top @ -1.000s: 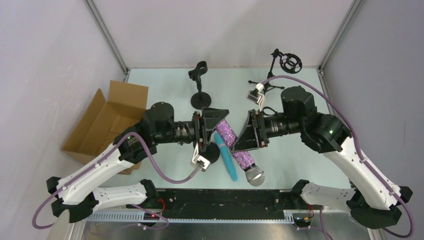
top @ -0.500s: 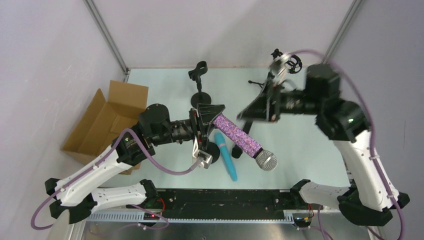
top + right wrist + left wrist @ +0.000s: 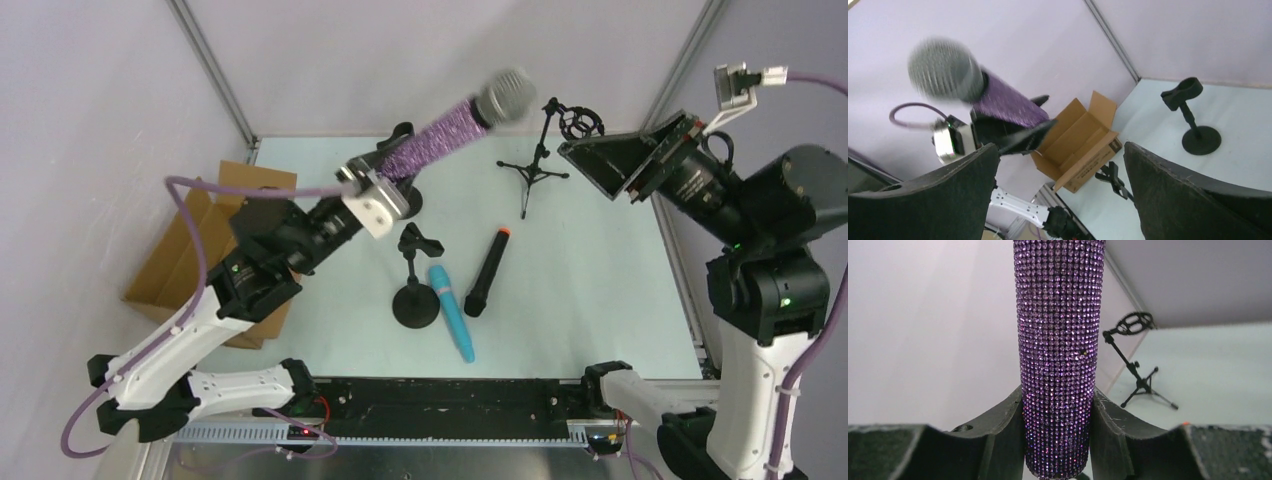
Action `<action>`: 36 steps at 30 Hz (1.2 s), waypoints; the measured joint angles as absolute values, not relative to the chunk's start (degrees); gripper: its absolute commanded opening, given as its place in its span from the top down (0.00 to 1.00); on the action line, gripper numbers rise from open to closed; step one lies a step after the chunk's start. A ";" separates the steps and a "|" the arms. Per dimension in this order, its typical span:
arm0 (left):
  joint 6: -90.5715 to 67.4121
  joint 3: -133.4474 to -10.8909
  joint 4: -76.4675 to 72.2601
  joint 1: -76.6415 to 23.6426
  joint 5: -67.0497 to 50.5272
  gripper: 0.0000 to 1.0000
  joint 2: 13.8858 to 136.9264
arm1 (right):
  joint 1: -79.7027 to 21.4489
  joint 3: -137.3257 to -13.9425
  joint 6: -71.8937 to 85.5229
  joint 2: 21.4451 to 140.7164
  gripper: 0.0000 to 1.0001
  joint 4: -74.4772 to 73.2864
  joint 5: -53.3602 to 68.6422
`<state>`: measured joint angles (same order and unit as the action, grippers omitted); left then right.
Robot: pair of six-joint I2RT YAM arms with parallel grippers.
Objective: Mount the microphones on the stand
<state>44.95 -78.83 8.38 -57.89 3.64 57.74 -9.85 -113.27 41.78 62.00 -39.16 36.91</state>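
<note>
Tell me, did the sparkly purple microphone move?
Yes. The purple microphone, held in the left tool, went up and toward the back wall, away from the light blue microphone that stayed on the table.

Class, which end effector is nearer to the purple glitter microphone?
Left. The left end effector grips the purple glitter microphone by its handle; the right end effector hangs open and apart, off to its right.

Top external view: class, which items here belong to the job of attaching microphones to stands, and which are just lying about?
Belong to the job: purple glitter microphone, black microphone, light blue microphone, near clip stand, far clip stand, tripod stand.

Just lying about: cardboard box.
</note>
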 measured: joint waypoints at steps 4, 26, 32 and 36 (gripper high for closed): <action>33.08 -84.49 8.45 -57.01 9.10 1.00 58.87 | -11.49 -103.24 41.60 56.53 0.00 -32.88 35.05; 7.94 -86.32 13.04 -53.74 -1.87 1.00 58.61 | -48.75 -114.10 15.73 75.11 0.15 -15.92 17.82; 6.79 -84.55 13.45 -52.88 -6.31 1.00 58.06 | -49.82 -113.14 14.72 75.66 0.28 -9.63 18.00; 6.42 -83.96 13.47 -52.56 -7.92 1.00 57.89 | -49.78 -113.14 14.87 76.47 0.43 -7.33 18.33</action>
<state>6.42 -83.96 13.47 -52.56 -7.92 57.89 -49.78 -113.14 14.87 76.47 -7.33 18.33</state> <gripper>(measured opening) 0.453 0.668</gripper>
